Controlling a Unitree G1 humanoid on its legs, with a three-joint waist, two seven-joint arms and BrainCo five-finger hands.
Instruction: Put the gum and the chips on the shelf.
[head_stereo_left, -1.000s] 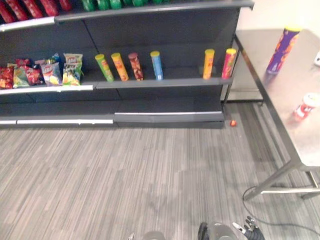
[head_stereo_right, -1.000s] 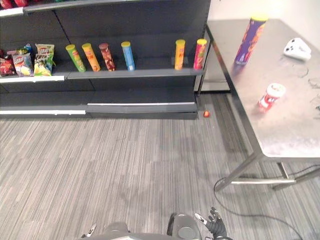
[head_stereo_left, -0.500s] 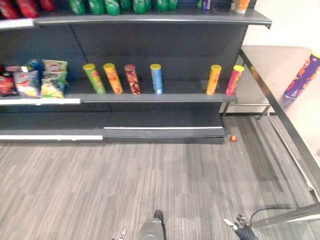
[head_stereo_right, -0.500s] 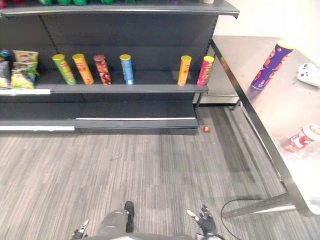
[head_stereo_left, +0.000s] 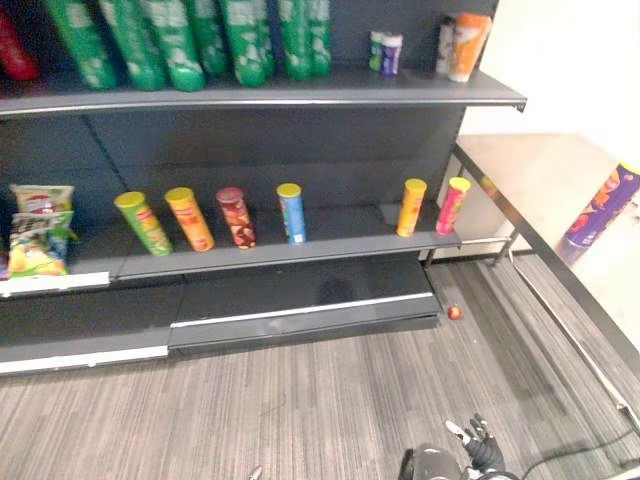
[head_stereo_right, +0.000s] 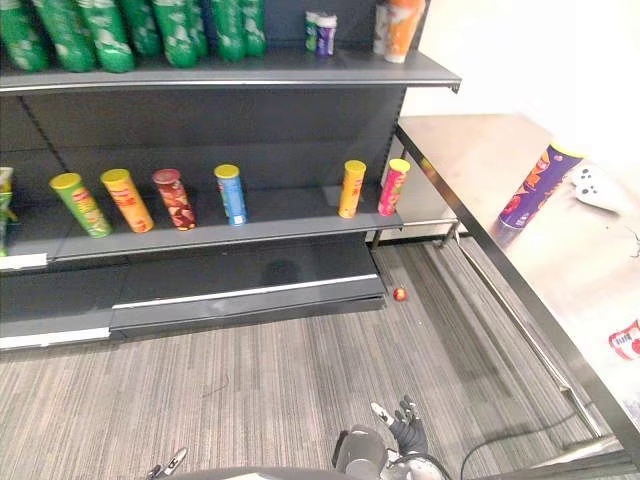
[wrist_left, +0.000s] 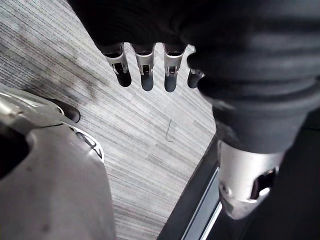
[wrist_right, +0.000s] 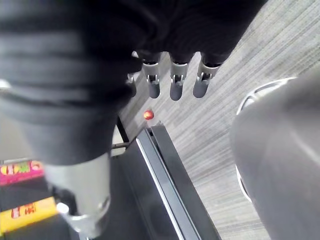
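Left eye view: shelf (head_stereo_left: 300, 92) spans 9 to 1 o'clock, with a row of cans (head_stereo_left: 290, 212) upright on its middle board. Chips (head_stereo_left: 600, 205), a purple can, stand on the table (head_stereo_left: 520, 170) at 3 o'clock, off the shelf. Right hand (head_stereo_left: 478, 450) hangs at 5 o'clock, low over the floor (head_stereo_left: 300, 410).

Right eye view: gum (head_stereo_right: 627, 340), a red tub, sits on the table at 4 o'clock, nearer than the chips. A small red ball (head_stereo_right: 400, 294) lies on the floor beside the shelf base.

Left wrist view: left hand (wrist_left: 145, 67) has its fingers straight, slightly apart, holding nothing.

Right wrist view: right hand's fingers are straight and loose, empty; the ball lies past them.
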